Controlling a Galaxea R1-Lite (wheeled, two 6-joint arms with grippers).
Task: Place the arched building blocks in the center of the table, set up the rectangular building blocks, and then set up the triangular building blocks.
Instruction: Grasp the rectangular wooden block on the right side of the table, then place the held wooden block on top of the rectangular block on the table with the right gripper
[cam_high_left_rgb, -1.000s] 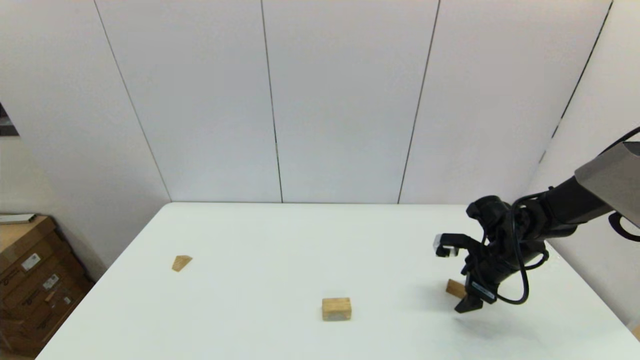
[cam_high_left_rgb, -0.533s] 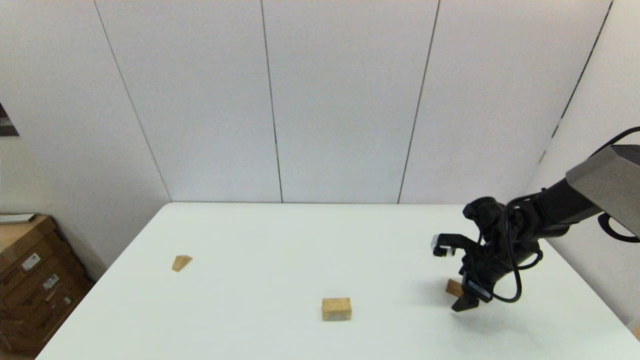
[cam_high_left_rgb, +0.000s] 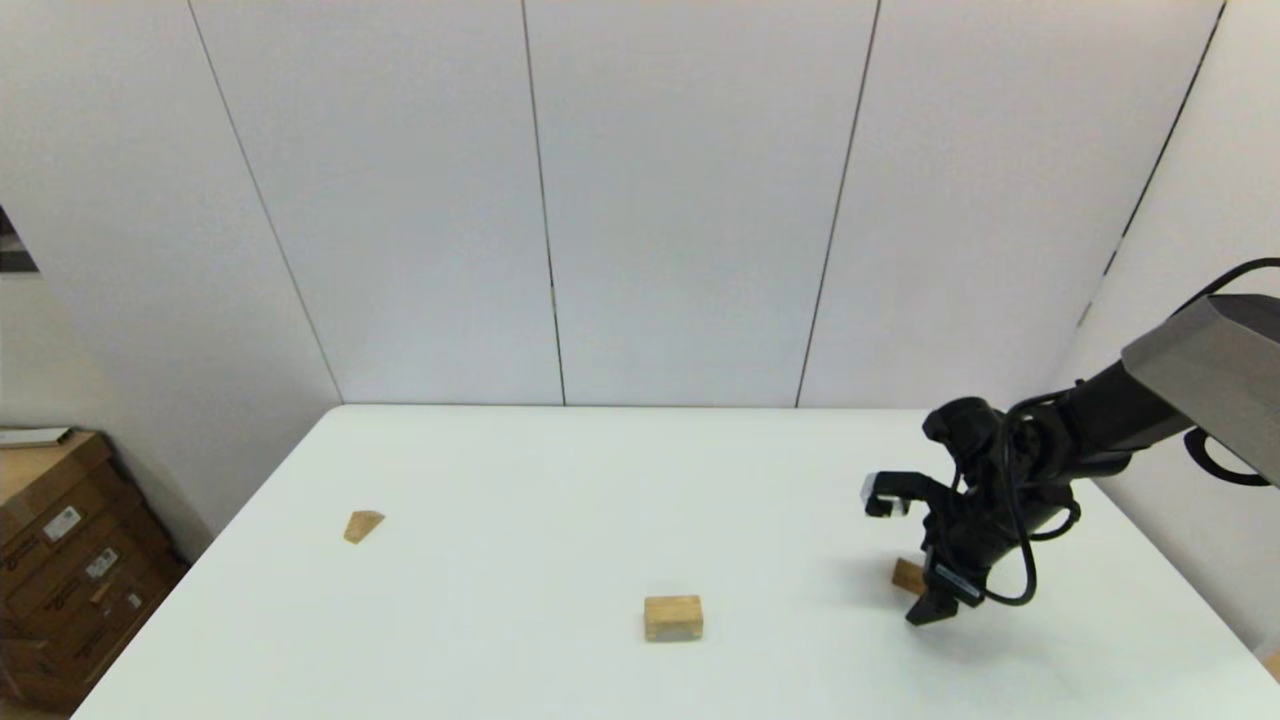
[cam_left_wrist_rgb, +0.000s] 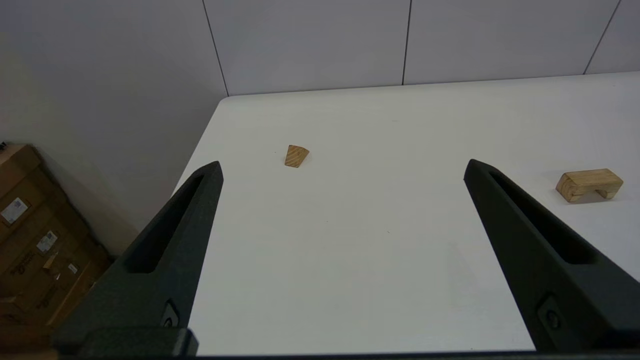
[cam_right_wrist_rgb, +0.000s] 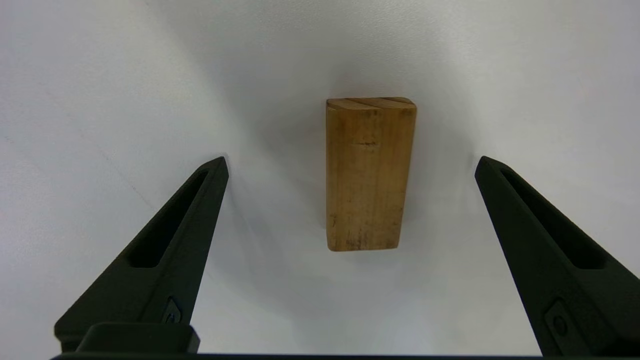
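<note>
The rectangular block (cam_right_wrist_rgb: 367, 175) is a flat tan slab lying on the white table (cam_high_left_rgb: 500, 480) at the right. My right gripper (cam_right_wrist_rgb: 351, 162) hovers over it, open, one finger on each side and neither touching. In the head view the slab (cam_high_left_rgb: 908, 576) shows only partly behind that gripper (cam_high_left_rgb: 926, 602). Near the table's front middle lies the arched block (cam_high_left_rgb: 673, 617), its hollow facing down in the left wrist view (cam_left_wrist_rgb: 589, 184). The small triangular wedge (cam_high_left_rgb: 362, 525) lies at the left (cam_left_wrist_rgb: 296, 156). My left gripper (cam_left_wrist_rgb: 342, 164) is open and empty, out of the head view.
Brown cardboard boxes (cam_high_left_rgb: 60, 560) stand on the floor off the table's left edge. Grey wall panels rise behind the table's far edge. The table's right edge runs close beside my right arm.
My right gripper has edged slightly left above the rectangular slab. All three blocks lie where they were.
</note>
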